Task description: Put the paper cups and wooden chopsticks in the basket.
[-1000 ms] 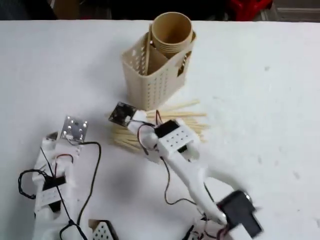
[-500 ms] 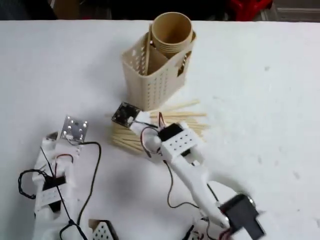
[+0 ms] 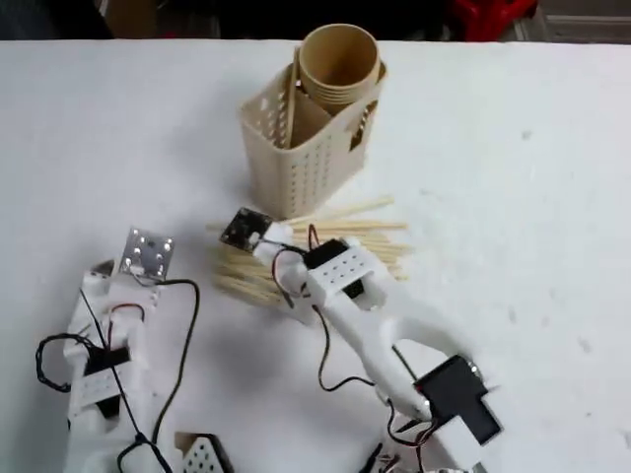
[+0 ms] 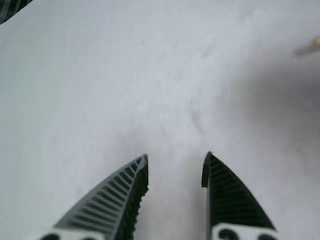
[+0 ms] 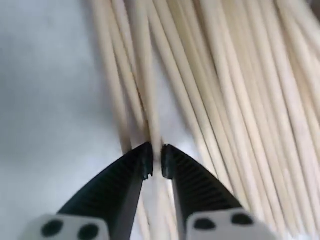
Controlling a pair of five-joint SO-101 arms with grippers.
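A cream slotted basket [image 3: 301, 163] stands at the back of the table with a stack of paper cups [image 3: 339, 62] in it and a few chopsticks [image 3: 292, 99] leaning beside them. A pile of wooden chopsticks [image 3: 370, 236] lies flat in front of the basket. The right arm [image 3: 340, 276] hangs low over that pile. Its gripper [image 5: 156, 161] is shut on one chopstick [image 5: 150, 100] at the pile's edge. Off at the near left, the left gripper [image 4: 175, 162] is open over bare table, with nothing between its fingers.
The white table [image 3: 513, 177] has wide free room to the right and to the far left. The left arm [image 3: 104, 335] with its loose black cables lies along the near-left edge. A red object [image 3: 488, 15] sits beyond the table's far edge.
The right arm shifted slightly over the chopstick pile, first toward the near side, then back left, and its elbow swung away from the near edge. The left arm has not moved.
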